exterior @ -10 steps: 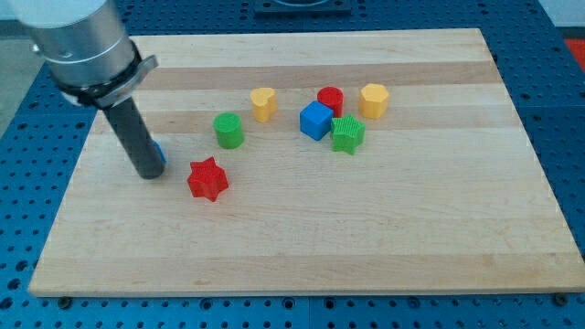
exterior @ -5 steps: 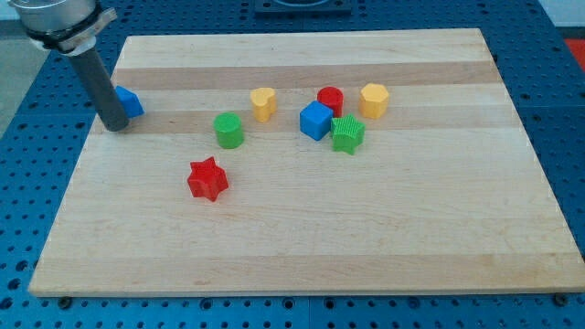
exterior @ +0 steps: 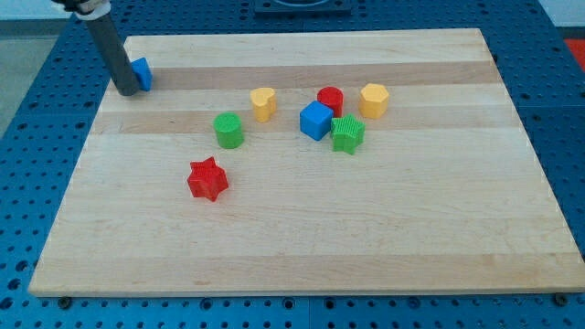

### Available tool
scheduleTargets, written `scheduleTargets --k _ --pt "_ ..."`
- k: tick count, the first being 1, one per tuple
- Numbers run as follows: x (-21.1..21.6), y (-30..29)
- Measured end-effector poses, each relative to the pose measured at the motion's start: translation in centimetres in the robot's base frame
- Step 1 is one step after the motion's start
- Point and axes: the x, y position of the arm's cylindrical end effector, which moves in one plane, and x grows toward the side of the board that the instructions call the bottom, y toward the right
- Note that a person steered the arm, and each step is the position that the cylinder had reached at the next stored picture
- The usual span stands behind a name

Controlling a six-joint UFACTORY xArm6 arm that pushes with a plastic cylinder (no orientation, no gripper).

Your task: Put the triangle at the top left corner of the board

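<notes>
Blue triangle (exterior: 142, 73): small bright blue block, partly hidden behind the rod; sits near the tabletop's (exterior: 302, 238) top left corner.
My tip (exterior: 128, 92): touching the triangle's left side, at the tabletop's left edge.
End effector state: a bare rod, no jaws; it grasps nothing, only presses against the triangle.
Other blocks: green cylinder (exterior: 228, 131) and red star (exterior: 207, 178) well to the tip's lower right.

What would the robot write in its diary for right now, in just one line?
stage: pushing | my tip: against blue triangle, at its left | triangle: near board top left corner | other blocks: untouched
</notes>
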Motion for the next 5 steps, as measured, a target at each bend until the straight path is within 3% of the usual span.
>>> scheduleTargets --k 5 --pt "-7.6 1.1"
